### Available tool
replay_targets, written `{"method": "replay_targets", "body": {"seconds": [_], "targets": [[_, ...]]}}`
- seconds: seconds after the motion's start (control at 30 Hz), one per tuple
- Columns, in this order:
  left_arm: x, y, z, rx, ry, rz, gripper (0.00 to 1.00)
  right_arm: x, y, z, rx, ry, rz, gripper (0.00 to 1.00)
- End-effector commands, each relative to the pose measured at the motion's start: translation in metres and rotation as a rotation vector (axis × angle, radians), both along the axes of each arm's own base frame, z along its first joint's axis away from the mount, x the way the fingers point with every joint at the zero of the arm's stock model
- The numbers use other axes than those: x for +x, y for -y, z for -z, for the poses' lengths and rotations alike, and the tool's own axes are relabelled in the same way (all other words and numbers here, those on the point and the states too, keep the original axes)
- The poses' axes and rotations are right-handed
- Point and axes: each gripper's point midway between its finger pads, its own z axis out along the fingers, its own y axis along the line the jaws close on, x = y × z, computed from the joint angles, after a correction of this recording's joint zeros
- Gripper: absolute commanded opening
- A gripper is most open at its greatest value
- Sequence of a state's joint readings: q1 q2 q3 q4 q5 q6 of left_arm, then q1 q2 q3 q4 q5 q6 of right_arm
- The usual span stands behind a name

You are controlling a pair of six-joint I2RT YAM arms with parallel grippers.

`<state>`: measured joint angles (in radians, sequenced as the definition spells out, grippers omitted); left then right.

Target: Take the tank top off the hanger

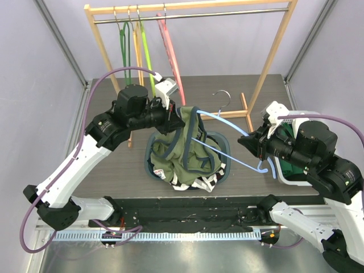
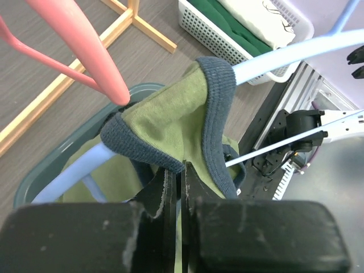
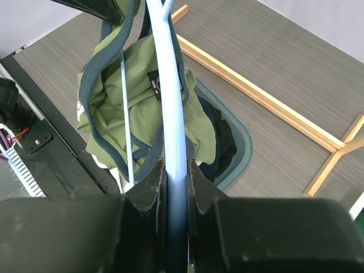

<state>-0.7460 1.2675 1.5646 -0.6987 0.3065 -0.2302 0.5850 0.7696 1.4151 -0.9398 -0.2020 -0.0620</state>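
The tank top (image 1: 190, 149) is olive green with dark blue trim. It hangs from a light blue hanger (image 1: 227, 122) above a basket. My left gripper (image 1: 183, 116) is shut on the top's fabric just below a shoulder strap (image 2: 170, 122); in the left wrist view, green cloth is pinched between its closed jaws (image 2: 183, 176). The strap still loops over the hanger's arm (image 2: 284, 57). My right gripper (image 1: 250, 140) is shut on the hanger's other arm (image 3: 168, 74). In the right wrist view its jaws (image 3: 175, 170) clamp the blue bar, with the tank top (image 3: 136, 74) bunched beyond it.
A teal laundry basket (image 1: 227, 165) with other clothes sits under the garment. A wooden rack (image 1: 273, 51) stands behind it with green (image 1: 124, 45) and pink (image 1: 170, 51) hangers. The pink hanger (image 2: 85, 51) is close to my left wrist. At the right stands a white basket (image 1: 290, 173).
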Motion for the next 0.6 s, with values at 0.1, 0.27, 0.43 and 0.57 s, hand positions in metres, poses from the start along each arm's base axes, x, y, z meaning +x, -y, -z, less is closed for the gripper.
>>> {"method": "replay_targets", "body": {"seconds": [0.1,0.27,0.43,0.57], "targets": [[-0.009,-0.017,-0.088,-0.119,0.228,0.022,0.00,0.000,0.010,-0.022,0.027,0.072,0.046,0.01],[-0.005,-0.039,-0.132,-0.129,0.358,-0.036,0.00,-0.012,0.026,-0.030,0.007,0.085,0.075,0.01],[0.006,-0.054,-0.126,-0.082,0.373,-0.105,0.00,-0.036,0.047,-0.054,0.047,0.147,0.101,0.01],[0.013,-0.052,-0.094,-0.032,0.310,-0.114,0.00,-0.057,0.076,-0.066,0.049,0.224,0.158,0.01]]}}
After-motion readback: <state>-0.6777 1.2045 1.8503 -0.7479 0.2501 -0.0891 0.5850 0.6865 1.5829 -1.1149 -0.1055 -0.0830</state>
